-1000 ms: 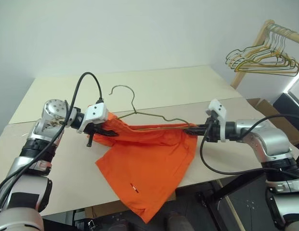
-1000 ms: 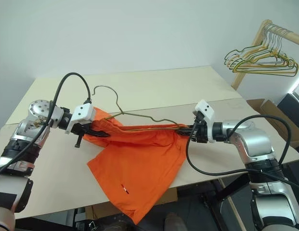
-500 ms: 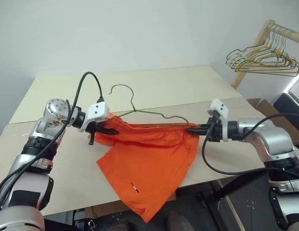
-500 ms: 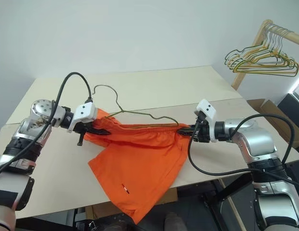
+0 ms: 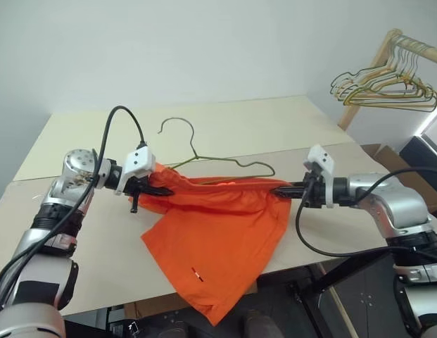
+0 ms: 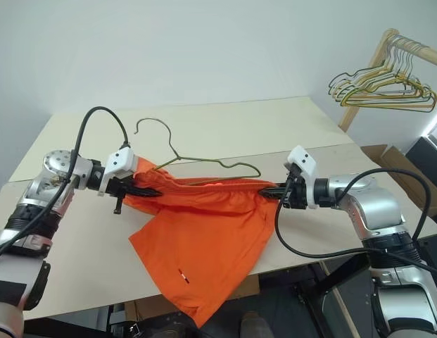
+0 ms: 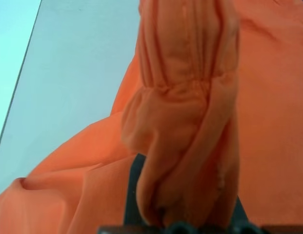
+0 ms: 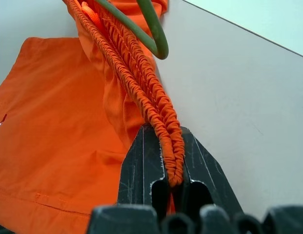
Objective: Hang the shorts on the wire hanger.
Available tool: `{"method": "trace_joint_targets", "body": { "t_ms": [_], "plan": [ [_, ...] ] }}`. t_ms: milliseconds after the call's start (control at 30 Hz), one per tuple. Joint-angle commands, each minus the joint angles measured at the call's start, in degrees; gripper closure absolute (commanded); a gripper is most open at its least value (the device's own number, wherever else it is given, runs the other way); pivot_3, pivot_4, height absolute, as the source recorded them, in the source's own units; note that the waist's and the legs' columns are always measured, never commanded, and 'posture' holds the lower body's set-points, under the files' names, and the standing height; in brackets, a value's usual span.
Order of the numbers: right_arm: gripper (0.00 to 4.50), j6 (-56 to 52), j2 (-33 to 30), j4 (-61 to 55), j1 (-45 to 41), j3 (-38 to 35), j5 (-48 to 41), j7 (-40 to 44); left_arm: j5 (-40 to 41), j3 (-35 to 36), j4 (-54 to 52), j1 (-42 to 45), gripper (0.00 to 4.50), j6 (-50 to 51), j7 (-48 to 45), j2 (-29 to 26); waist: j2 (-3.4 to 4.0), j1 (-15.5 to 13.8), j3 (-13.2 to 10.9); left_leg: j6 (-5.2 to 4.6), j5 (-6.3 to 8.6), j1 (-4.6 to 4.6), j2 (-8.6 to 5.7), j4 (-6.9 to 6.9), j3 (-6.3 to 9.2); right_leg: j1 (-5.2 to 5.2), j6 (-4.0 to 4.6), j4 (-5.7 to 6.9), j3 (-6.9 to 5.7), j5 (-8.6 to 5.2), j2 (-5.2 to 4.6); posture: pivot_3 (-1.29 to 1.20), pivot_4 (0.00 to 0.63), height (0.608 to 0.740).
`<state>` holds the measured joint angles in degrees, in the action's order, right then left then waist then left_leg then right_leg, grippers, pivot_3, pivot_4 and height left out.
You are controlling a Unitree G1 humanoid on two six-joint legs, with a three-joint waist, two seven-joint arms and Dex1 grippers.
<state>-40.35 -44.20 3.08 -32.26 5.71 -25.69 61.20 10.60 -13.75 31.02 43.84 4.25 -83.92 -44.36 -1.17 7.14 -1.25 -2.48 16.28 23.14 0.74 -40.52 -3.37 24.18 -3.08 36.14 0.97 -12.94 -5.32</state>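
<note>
The orange shorts (image 5: 218,239) hang stretched by their gathered waistband between my two grippers, above the beige table (image 5: 260,120); the legs trail down onto the table and over its front edge. My left gripper (image 5: 160,191) is shut on the bunched left end of the waistband (image 7: 185,112). At the other end, my right gripper (image 8: 171,161) is shut on the elastic (image 8: 141,92). The wire hanger (image 5: 232,161) leans against the waistband, hook up toward the left. Its rounded right corner (image 8: 156,39) lies beside the elastic near my right gripper.
A wooden rack (image 5: 376,60) with several gold and pale wire hangers (image 5: 387,88) stands at the far right, off the table. A cardboard box (image 5: 390,155) sits behind my right arm. The table's front edge runs just under the hanging shorts.
The hanger has tipped up more level, and its right corner now shows rounded above the waistband, a little farther from my right gripper. Both grippers stay shut on the waistband in place.
</note>
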Motion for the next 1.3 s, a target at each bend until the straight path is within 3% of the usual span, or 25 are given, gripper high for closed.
{"method": "trace_joint_targets", "body": {
  "t_ms": [33, 733, 933, 1300],
  "plan": [
    [4.47, 0.23, -4.78, 2.35, -0.06, -5.48, 1.62, -1.41, -2.73, 1.78, 0.88, -1.65, 4.5, -0.49, -0.99, -5.24, 0.0, 0.0, 0.0, 0.0, 0.0, 0.0, 0.0, 0.0, 0.0, 0.0, 0.0, 0.0, 0.0, 0.0, 0.0, -0.14, 0.0, 0.74],
    [4.47, 0.21, -6.43, 4.86, -1.54, -4.94, 2.14, -0.46, -5.07, 0.62, 2.37, -3.32, 4.5, -5.0, 1.73, -6.18, 0.0, -0.02, 0.0, 0.0, 0.0, -0.01, 0.0, 0.0, 0.0, -0.01, 0.0, 0.0, 0.0, 0.0, 0.01, -0.15, 0.0, 0.74],
    [4.47, 1.33, -7.31, 3.63, -0.93, -5.79, 1.61, 0.83, -12.3, -3.94, 5.58, -0.68, 4.5, -0.29, 9.93, -5.54, 0.0, -0.1, 0.0, -0.01, 0.0, 0.0, -0.02, -0.02, 0.0, -0.02, 0.0, 0.0, 0.0, 0.0, 0.0, -0.15, 0.0, 0.74],
    [4.47, 1.79, -5.81, -5.5, -4.48, -2.05, 1.09, 3.68, -14.86, -8.5, 4.9, 1.09, 4.5, -4.69, 7.38, -4.46, 0.0, 0.16, 0.0, -0.02, 0.01, 0.0, -0.01, -0.03, -0.01, 0.01, 0.0, 0.01, 0.0, 0.0, 0.04, -0.17, 0.0, 0.74]
  ]
}}
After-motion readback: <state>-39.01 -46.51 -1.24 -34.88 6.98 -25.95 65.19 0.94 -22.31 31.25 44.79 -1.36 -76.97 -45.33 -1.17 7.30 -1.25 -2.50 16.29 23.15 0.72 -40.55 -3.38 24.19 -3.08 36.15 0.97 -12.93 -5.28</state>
